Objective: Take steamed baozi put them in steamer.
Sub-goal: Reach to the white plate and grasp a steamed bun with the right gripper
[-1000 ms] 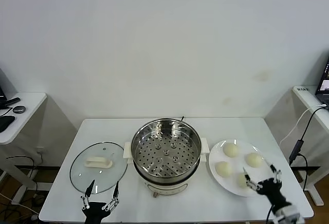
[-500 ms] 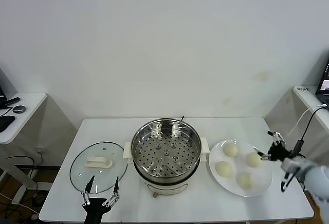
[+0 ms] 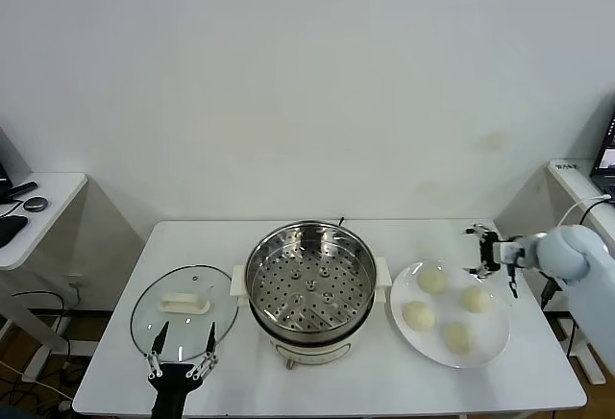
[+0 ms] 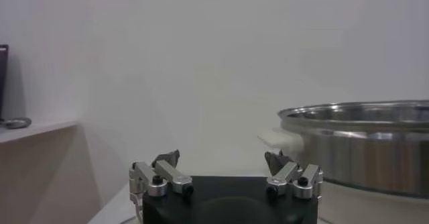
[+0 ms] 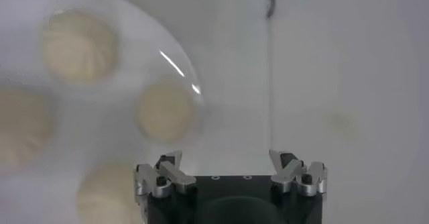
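cream-white baozi on white plate; shiny silver steamer, perforated tray, white handles

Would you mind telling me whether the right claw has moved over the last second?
Yes. The right claw has swung from the near edge of the white plate to above its far right rim, open and empty.

- Steamer: shiny round steel pot, white side handles, perforated tray bare inside, standing upright.
- Steamed baozi: four cream domes, clustered apart just right of the steamer.
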